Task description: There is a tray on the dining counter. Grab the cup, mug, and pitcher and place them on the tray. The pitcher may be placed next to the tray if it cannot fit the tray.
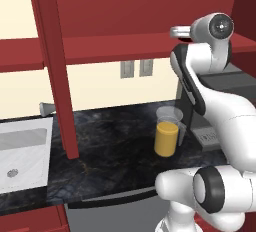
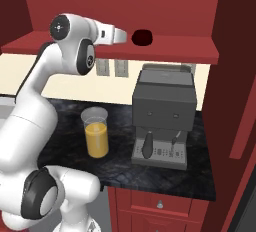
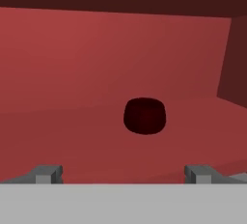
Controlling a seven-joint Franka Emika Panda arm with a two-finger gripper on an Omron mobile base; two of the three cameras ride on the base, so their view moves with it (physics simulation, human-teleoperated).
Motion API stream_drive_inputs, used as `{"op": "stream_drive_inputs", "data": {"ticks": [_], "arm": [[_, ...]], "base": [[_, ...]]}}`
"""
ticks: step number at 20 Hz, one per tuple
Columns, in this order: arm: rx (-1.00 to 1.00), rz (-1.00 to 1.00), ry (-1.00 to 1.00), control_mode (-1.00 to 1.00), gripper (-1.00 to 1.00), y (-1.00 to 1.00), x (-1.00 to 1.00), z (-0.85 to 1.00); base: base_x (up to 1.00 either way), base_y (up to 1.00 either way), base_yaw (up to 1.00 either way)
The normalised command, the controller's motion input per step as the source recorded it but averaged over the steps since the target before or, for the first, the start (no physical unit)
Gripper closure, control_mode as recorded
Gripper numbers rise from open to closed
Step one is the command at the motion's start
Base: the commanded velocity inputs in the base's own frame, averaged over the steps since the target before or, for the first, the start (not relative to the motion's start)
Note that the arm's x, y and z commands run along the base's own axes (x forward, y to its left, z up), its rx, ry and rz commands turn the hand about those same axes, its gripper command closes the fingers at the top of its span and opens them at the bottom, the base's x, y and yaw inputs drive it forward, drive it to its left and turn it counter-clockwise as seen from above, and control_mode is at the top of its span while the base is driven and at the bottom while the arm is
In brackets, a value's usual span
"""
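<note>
The mug (image 3: 144, 116) is seen upright on the red shelf (image 3: 72, 136), handle direction not discernible; the end effector (image 3: 123, 174) is held wide open, empty, facing it.

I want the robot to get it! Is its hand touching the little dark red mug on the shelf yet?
Apart. In the hand view, the mug sits well beyond the open gripper, with bare red shelf between.

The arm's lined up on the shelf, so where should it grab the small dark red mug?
Probably across the dark red mug's round body, coming straight in along the red shelf. It sits upright, low, centred ahead of the open gripper; no handle is discernible.
</note>
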Motion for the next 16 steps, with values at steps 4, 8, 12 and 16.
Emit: {"op": "stream_drive_inputs", "data": {"ticks": [4, 8, 12, 16], "arm": [[0.0, 0.0, 0.0, -1.0, -1.0, 0.0, 0.17, -0.01], [0.0, 0.0, 0.0, -1.0, -1.0, 0.0, 0.21, -0.01], [0.0, 0.0, 0.0, -1.0, -1.0, 0.0, 0.17, -0.03], [0.0, 0.0, 0.0, -1.0, -1.0, -0.05, 0.17, -0.08]], "base": [[0.0, 0.0, 0.0], [0.0, 0.0, 0.0], [0.0, 0.0, 0.0], [0.0, 0.0, 0.0]]}}
